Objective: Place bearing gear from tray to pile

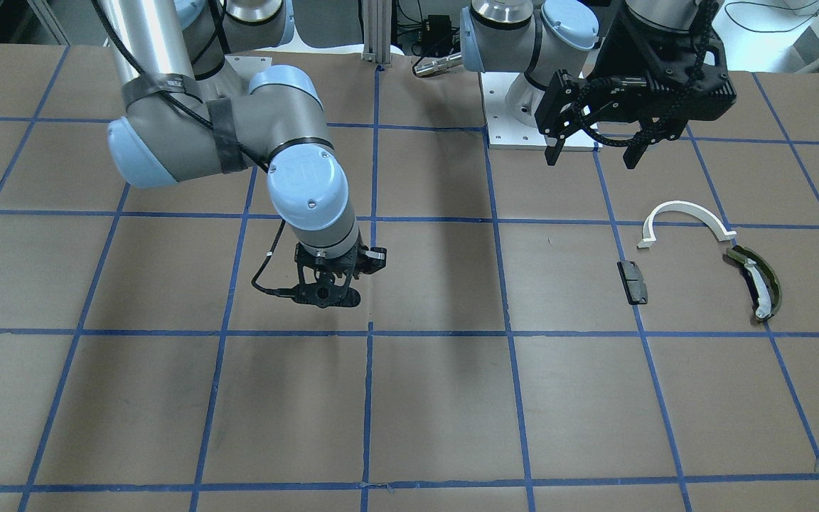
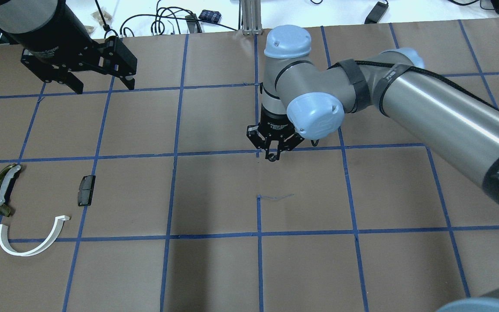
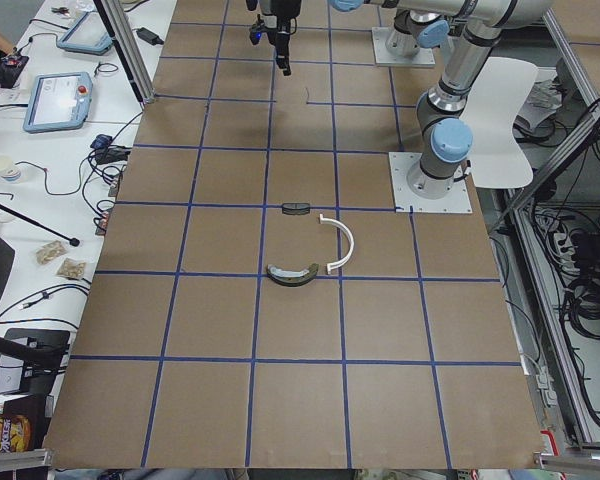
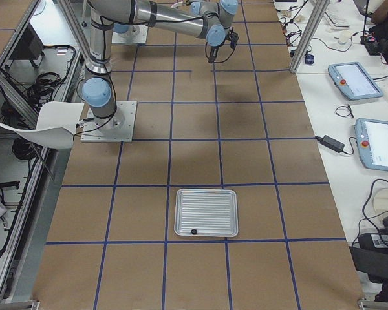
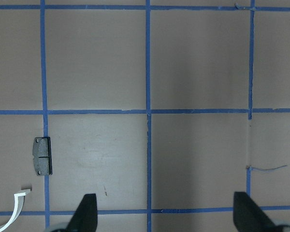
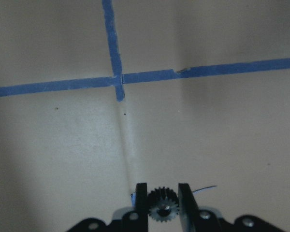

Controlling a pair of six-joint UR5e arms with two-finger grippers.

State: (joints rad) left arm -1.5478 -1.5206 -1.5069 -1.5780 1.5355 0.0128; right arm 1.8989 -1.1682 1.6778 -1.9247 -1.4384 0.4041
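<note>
My right gripper (image 6: 163, 209) is shut on a small dark bearing gear (image 6: 163, 207) and holds it above the brown table near a blue tape crossing (image 2: 271, 157). In the front view it hangs left of centre (image 1: 324, 293). The pile lies far off on the robot's left: a white arc (image 1: 680, 206), a dark flat block (image 1: 633, 281) and an olive-green curved piece (image 1: 758, 283). My left gripper (image 2: 102, 86) is open and empty, raised beyond the pile; its wrist view shows the block (image 5: 41, 155). The white tray (image 4: 176, 213) shows only in the right side view.
A small dark part (image 4: 193, 231) lies near the tray's front edge. The left arm's white base plate (image 1: 523, 139) sits at the table's back. Blue tape lines grid the brown table (image 2: 215, 268). Teach pendants (image 4: 359, 81) lie on a side bench.
</note>
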